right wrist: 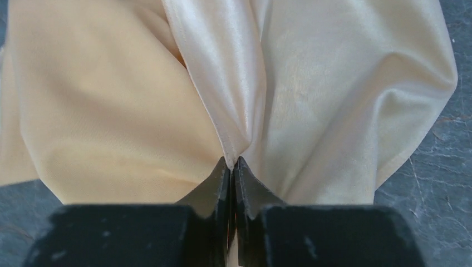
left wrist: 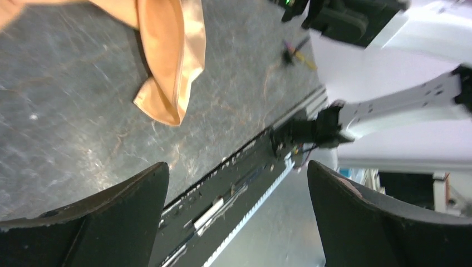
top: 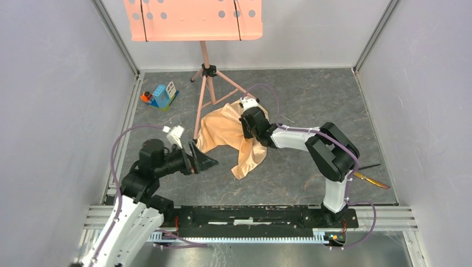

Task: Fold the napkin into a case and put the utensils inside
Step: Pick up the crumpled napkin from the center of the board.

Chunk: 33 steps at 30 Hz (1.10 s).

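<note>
The peach-orange satin napkin [top: 225,133] lies crumpled on the grey table, near a stand's legs. My right gripper [top: 249,123] is shut on a fold of the napkin [right wrist: 311,83], pinching its hem between the fingertips [right wrist: 243,169]. My left gripper [top: 207,161] is open and empty, hovering left of the napkin's lower corner [left wrist: 167,83]. The utensils [top: 368,176], black and gold-orange, lie at the right edge of the table behind the right arm; they show small in the left wrist view [left wrist: 295,53]. No folded case is in view.
A salmon-pink perforated music-stand tray [top: 192,19] stands at the back on a tripod [top: 207,89] whose legs touch the napkin's left side. A small toy block house [top: 161,95] sits at the back left. The arms' black base rail [top: 261,216] runs along the near edge.
</note>
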Tool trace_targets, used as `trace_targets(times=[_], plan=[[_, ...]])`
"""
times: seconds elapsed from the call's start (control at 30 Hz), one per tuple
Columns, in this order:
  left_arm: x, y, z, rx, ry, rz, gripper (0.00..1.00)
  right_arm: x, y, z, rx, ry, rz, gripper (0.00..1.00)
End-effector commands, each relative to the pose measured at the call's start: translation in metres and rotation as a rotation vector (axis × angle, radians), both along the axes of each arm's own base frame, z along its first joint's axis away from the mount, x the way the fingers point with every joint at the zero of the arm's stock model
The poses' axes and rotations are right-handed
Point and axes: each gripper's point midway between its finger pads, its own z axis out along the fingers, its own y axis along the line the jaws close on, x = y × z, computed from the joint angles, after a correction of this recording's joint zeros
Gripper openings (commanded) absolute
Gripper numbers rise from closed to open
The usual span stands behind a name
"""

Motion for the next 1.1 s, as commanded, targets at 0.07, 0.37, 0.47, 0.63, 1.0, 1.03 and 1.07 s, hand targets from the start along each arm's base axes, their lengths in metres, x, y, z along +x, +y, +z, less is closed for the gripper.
trace_targets(times=[0.07,0.37,0.47,0.63,1.0,1.03,1.07], plan=[[-0.002,-0.067,-0.029,0.148,0.017,-0.108,1.0,-0.022,-0.012,0.035,0.08,-0.008,0.041,0.0],[0.022,-0.139,-0.063,0.449,-0.169,-0.069,0.96,-0.093,-0.019,0.113,0.52,0.034,0.111,0.0],[0.023,-0.16,-0.062,0.425,-0.202,-0.087,0.93,-0.109,-0.023,0.134,0.665,0.033,0.094,0.0],[0.025,-0.165,-0.043,0.349,-0.257,-0.057,0.85,-0.12,-0.019,0.179,0.718,-0.074,0.226,0.0],[0.015,-0.059,0.018,0.155,-0.174,0.23,1.0,-0.204,0.007,0.114,0.345,0.017,0.892,0.21],[0.017,-0.05,0.018,0.167,-0.15,0.257,1.0,-0.222,0.012,0.101,0.356,0.085,0.943,0.25],[0.018,-0.043,0.017,0.178,-0.122,0.277,1.0,-0.231,0.013,0.087,0.347,0.15,0.96,0.3]])
